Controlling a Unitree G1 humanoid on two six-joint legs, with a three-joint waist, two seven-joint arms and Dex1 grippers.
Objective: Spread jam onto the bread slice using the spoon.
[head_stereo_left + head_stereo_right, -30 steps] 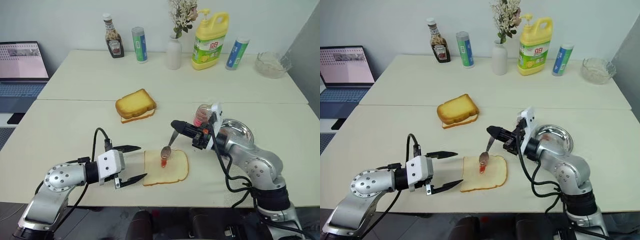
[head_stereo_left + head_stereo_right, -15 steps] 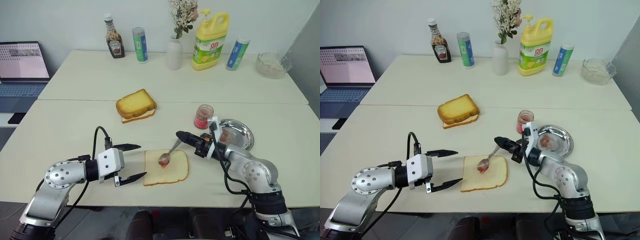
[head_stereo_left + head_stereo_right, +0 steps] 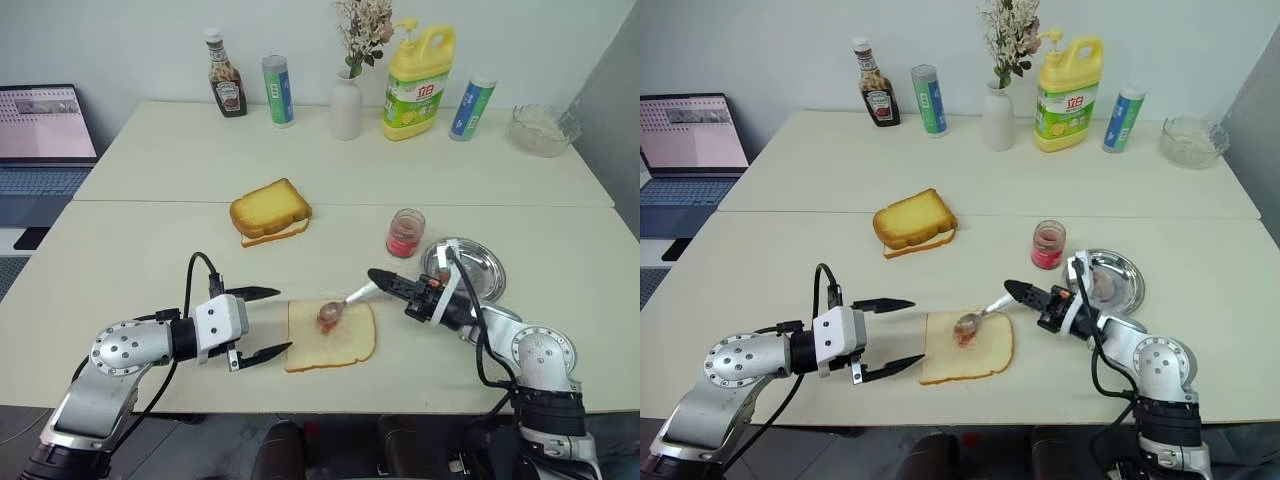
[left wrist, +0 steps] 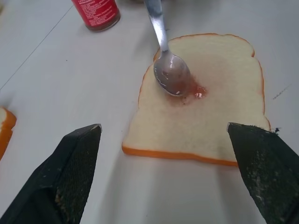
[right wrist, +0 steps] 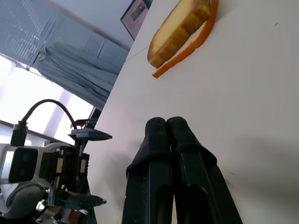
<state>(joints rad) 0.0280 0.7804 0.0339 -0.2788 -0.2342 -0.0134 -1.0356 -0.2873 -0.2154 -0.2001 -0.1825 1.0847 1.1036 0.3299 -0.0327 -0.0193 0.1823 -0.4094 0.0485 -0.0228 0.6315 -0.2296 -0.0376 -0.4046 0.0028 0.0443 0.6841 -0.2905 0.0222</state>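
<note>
The spoon [image 3: 345, 303] handle's end is hiding inside the right gripper [image 3: 378, 277], whose fingers are pinching it. Its bowl is resting on the pale bread slice [image 3: 331, 335], smearing red jam [image 4: 195, 89]. The left gripper [image 3: 262, 323] is hovering beside the slice, fingers spread.

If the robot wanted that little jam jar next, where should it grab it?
Probably around the jam jar's round glass side, jaws level, coming from the robot's own side. It stands upright and apart from the metal dish to its right, so the near face is free.
</note>
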